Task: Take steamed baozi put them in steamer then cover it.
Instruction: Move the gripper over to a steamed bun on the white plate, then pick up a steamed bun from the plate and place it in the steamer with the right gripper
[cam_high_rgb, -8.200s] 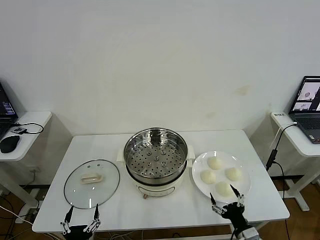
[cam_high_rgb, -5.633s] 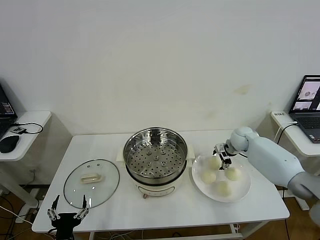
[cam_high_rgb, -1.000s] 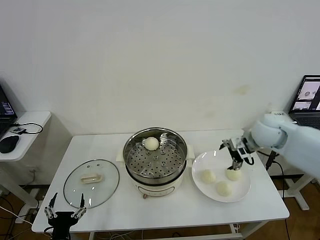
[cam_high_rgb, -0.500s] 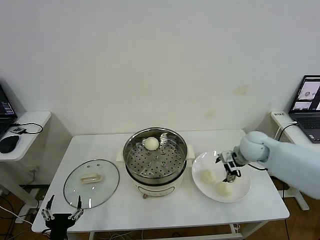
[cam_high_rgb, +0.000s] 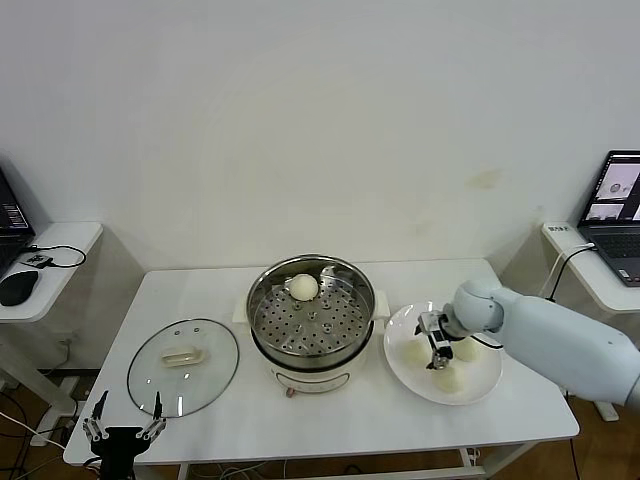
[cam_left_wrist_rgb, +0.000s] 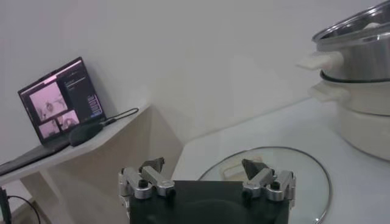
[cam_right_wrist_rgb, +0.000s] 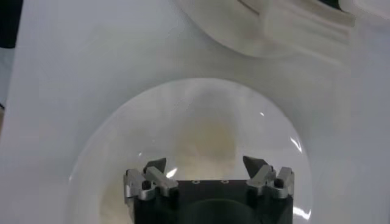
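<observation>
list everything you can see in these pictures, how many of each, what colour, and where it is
baozi in steamer: 1, cream-white, far side of tray
baozi on plate: 3, cream-white
steamer: 1, steel with cream base, table middle
plate: 1, white, right of steamer
glass lid: 1, clear with cream handle, left of steamer
table: 1, white
laptops: 2, on side desks
mouse: 1, black, left desk
right gripper: open, over plate
left gripper: open, parked at table's near left edge

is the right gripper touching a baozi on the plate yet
Cannot tell. In the head view the right gripper overlaps the baozi on the plate. In the right wrist view its open fingers straddle a bun, but no contact or gap shows plainly.
</observation>
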